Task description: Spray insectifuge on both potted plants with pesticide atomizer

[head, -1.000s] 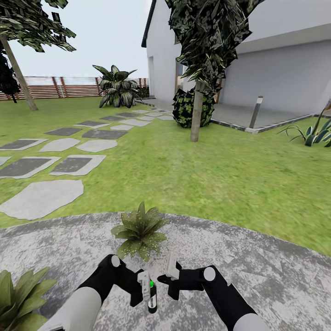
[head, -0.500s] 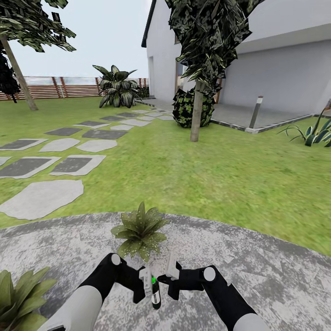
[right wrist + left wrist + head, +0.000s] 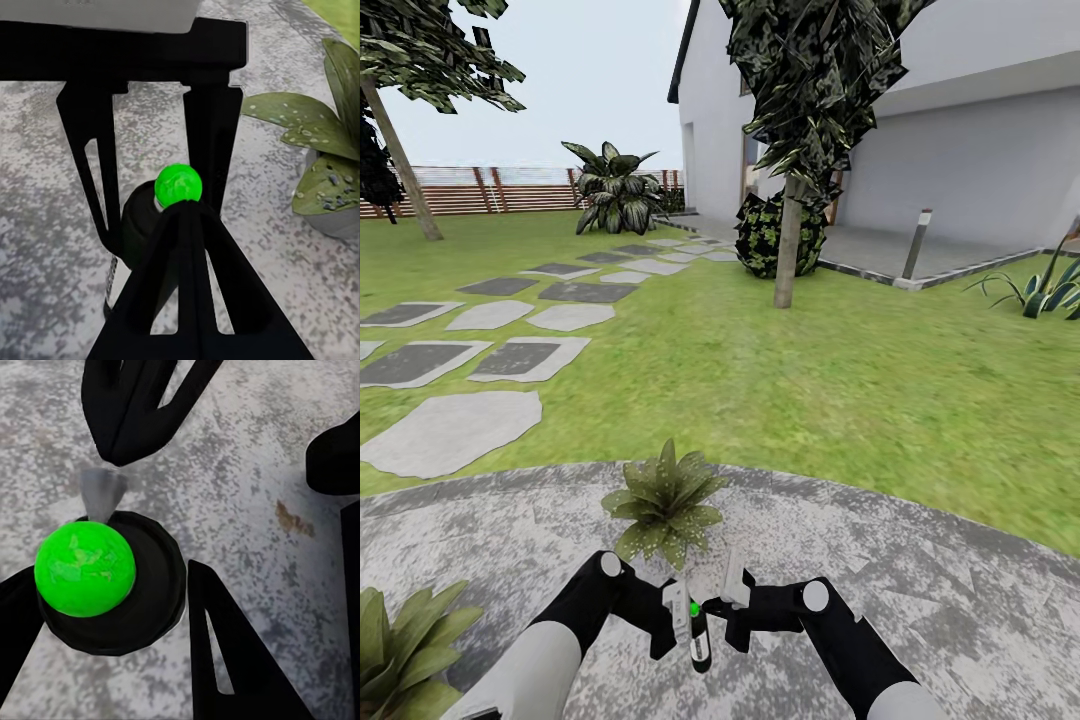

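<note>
Grips the pesticide atomizer (image 3: 698,640) upright in the left gripper (image 3: 682,628) over the patio (image 3: 960,580), right gripper (image 3: 718,606) state unclear; risks spray missing the near potted plant (image 3: 665,500) if mis-aimed.

The slim dark spray bottle with a white label (image 3: 699,640) stands about upright above the round grey speckled paved patio (image 3: 960,590), between the two black arms, and its lower end is off the ground. On its black round head (image 3: 120,585) sits a bright green ball (image 3: 84,571), and a small grey nozzle (image 3: 101,493) points out from the rim. One low rosette of broad, pale-speckled green leaves (image 3: 665,500) stands on the paving just beyond the bottle; its little grey pot (image 3: 330,217) shows under the leaves. A second such rosette (image 3: 405,640) is near the left edge of the paving.
</note>
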